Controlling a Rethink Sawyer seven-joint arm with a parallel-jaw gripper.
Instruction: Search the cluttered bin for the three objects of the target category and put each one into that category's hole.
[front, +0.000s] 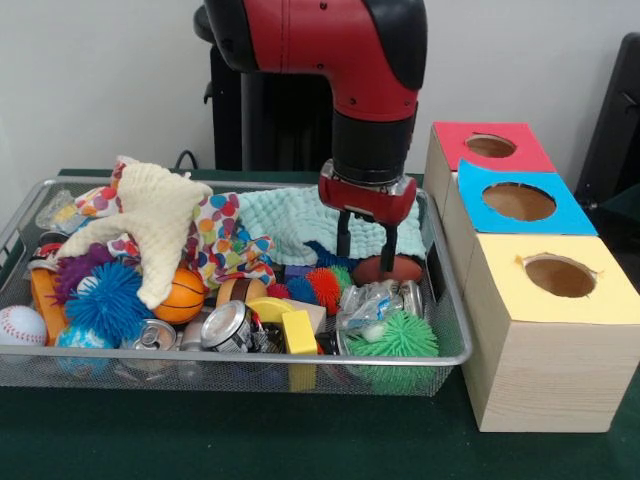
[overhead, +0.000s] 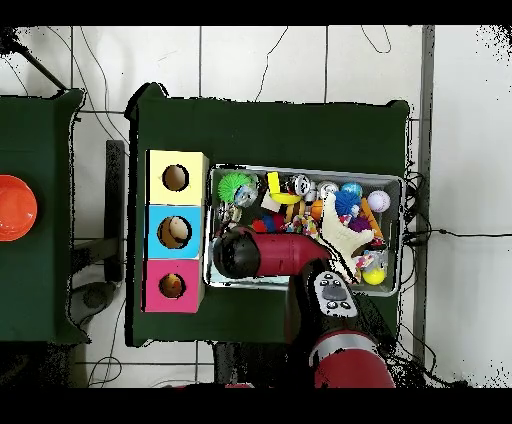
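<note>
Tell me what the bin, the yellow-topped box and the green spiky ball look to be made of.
Bin: silver wire mesh, probably metal; contents show through its walls. Yellow-topped box: pale wood by its grain, with a matte paper-like yellow top torn at the hole. Green spiky ball: soft rubbery strands, likely silicone or rubber.

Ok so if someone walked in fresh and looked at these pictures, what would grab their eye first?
Probably the red arm, its gripper reaching down with fingers open over a brown ball at the right end of the wire bin. Next, the bin's jumble: a cream plush toy sprawled on top at the left, a spiky green ball at the front right. Beside the bin stand three boxes with holes, topped red, blue and yellow.
</note>
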